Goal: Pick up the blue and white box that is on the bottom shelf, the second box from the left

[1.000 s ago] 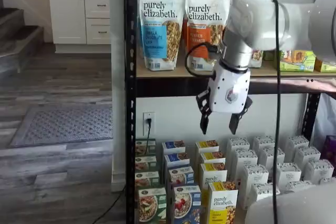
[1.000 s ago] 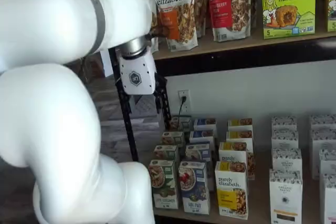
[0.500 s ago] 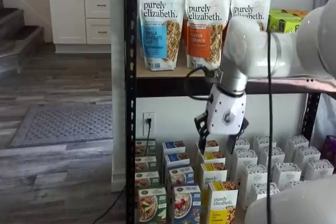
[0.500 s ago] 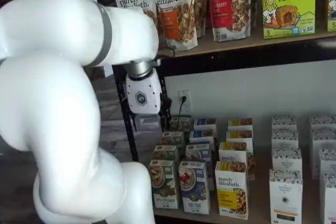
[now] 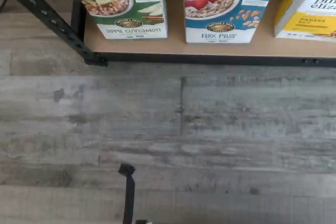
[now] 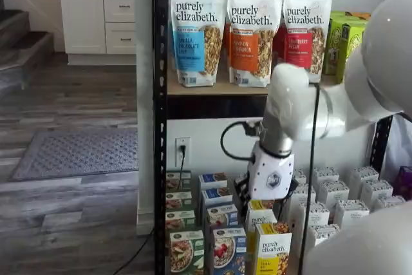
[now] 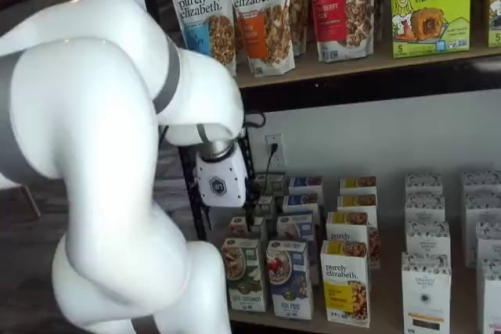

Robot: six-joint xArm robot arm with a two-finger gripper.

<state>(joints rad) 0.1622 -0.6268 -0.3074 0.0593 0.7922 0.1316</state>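
Observation:
The blue and white box (image 5: pixel 228 6) stands at the front edge of the bottom shelf (image 5: pixel 173 49), with a bowl of cereal and red berries on its face. It also shows in both shelf views, as the blue and white box (image 6: pixel 228 249) (image 7: pixel 288 279) that heads a row of like boxes, between a green-trimmed box (image 6: pixel 185 250) and a yellow box (image 6: pixel 271 252). My gripper (image 6: pixel 265 203) (image 7: pixel 227 215) hangs in front of the shelf, over the floor. Its black fingers stand apart, open, with nothing between them.
White boxes (image 6: pixel 335 201) fill the right of the bottom shelf. Granola bags (image 6: pixel 251 33) stand on the wood-board level above. A black rack post (image 6: pixel 159 120) rises at the left. Grey plank floor (image 5: pixel 168 129) lies in front of the shelf. My bulky white arm (image 7: pixel 102 138) fills the left foreground.
The gripper has come down from the upper board's level toward the level of the bottom shelf's boxes. Its fingers have stayed apart.

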